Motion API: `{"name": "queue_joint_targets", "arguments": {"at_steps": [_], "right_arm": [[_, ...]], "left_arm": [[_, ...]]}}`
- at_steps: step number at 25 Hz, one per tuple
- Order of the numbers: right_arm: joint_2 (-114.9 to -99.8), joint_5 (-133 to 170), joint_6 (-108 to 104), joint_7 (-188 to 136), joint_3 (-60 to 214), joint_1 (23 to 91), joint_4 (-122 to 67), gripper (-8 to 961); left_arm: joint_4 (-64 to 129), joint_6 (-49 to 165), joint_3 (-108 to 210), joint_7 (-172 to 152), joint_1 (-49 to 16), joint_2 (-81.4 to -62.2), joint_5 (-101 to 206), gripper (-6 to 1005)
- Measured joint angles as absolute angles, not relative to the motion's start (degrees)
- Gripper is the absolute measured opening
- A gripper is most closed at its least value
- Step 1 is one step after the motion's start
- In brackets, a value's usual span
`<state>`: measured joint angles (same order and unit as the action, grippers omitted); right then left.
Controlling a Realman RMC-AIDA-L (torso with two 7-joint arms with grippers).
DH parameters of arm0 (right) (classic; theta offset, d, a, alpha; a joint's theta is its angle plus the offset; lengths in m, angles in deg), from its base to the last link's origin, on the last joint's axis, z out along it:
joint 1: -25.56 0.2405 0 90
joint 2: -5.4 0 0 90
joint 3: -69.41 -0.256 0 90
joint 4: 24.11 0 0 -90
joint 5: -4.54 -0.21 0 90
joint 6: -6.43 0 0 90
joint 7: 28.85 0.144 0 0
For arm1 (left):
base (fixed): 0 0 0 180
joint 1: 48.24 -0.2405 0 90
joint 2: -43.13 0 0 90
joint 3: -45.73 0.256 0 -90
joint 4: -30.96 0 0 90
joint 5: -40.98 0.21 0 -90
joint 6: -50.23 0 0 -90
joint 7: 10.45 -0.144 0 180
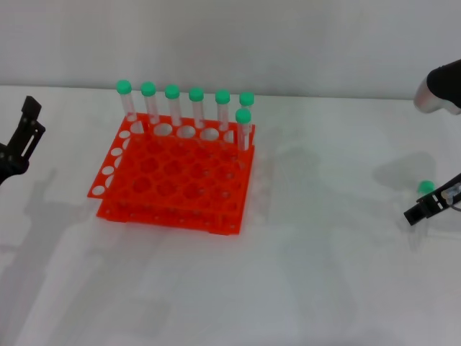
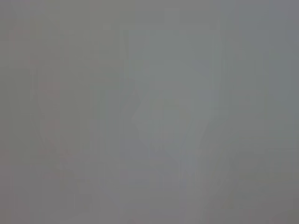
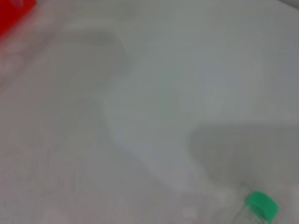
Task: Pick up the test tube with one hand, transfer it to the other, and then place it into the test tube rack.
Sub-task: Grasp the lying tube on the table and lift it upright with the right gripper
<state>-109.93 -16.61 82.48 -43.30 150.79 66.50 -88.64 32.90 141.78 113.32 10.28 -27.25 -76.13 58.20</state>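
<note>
Test tube [image 1: 429, 189] lies on table [image 1: 324, 252] by right gripper [image 1: 432, 204], pinch state unclear; left gripper [image 1: 25, 133] spread, idle; pickup, handover, rack [image 1: 173, 180] placement all pending

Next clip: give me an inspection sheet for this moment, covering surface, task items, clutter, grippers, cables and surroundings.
Surface: white table, bare apart from the items below.
Task items: orange rack left of centre, seven green-capped tubes standing along its far side; loose test tube lying at the right edge.
Clutter: nothing seen.
Grippers: right gripper beside the loose tube; left gripper at the left edge, away from the rack.
Cables: nothing seen.
Surroundings: plain pale wall.
</note>
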Motion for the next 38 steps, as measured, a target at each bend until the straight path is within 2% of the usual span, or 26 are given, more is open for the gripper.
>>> {"name": "queue_joint_targets", "arguments": {"at_steps": [17, 23, 27, 31, 38], "right_arm": [[-110.06, -15.05, 82.04, -39.88, 153.98, 67.47, -85.46, 658], [-110.09, -14.8, 82.87, -39.64, 154.3, 68.46, -84.96, 538], [-110.09, -14.78, 83.75, -39.53, 155.35, 69.13, -84.65, 337], [-110.09, -14.77, 84.43, -39.29, 155.78, 69.63, -84.37, 211], [-110.0, -14.51, 85.52, -39.95, 156.31, 70.84, -83.37, 213]], "left_arm": [[32.9, 141.1, 113.32, 10.29, -27.43, -76.14, 56.38, 846], [32.9, 141.1, 113.32, 10.29, -27.63, -76.14, 56.35, 846], [32.9, 141.1, 113.32, 10.29, -27.69, -76.14, 56.35, 845], [32.9, 141.11, 113.32, 10.29, -27.74, -76.14, 56.35, 845], [32.9, 141.12, 113.32, 10.29, -27.76, -76.13, 56.36, 845]]}}
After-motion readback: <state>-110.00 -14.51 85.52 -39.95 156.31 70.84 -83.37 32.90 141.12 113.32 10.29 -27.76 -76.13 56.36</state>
